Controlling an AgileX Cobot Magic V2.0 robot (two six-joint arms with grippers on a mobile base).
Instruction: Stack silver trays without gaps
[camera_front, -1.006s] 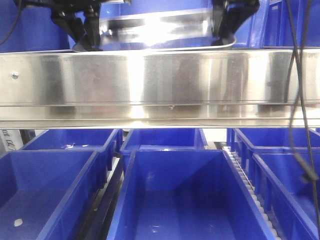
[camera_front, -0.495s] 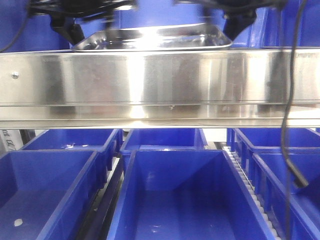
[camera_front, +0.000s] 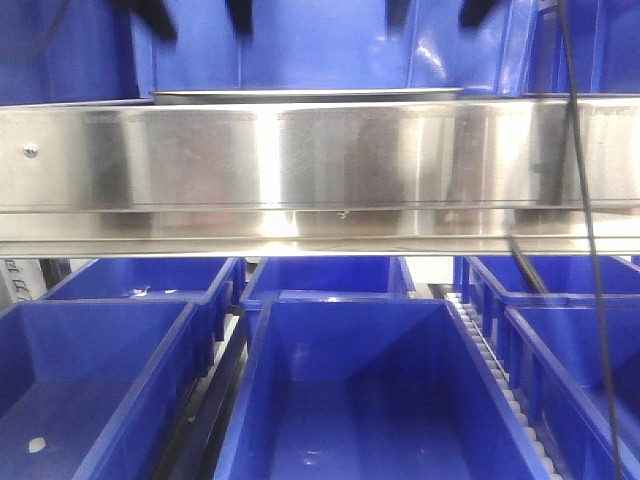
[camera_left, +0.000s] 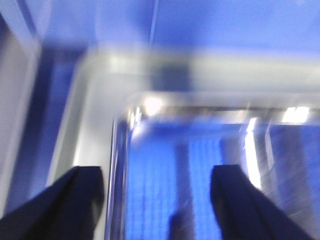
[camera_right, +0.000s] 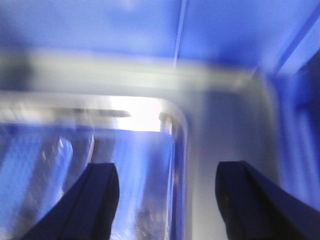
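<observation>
Of the silver trays (camera_front: 305, 95), the front view shows only a thin flat rim just above the steel rail; how many lie there I cannot tell. Both grippers hang above it at the top edge. My left gripper (camera_front: 195, 12) is open, as is my right gripper (camera_front: 437, 10). In the blurred left wrist view the left gripper (camera_left: 157, 200) straddles the tray's left rim (camera_left: 95, 125) near a rounded corner, holding nothing. In the right wrist view the right gripper (camera_right: 170, 200) straddles the right rim (camera_right: 225, 140) in the same way, with nothing between its fingers.
A long brushed-steel rail (camera_front: 320, 170) with a screw (camera_front: 30, 151) spans the front view and hides the tray's body. Blue bins (camera_front: 370, 390) fill the space below, with more blue bins (camera_front: 330, 50) behind the tray. Black cables (camera_front: 590, 250) hang at the right.
The tray, first held tilted and then less tilted above the rail, has dropped until only its rim shows. Both grippers have let go and risen to the top edge.
</observation>
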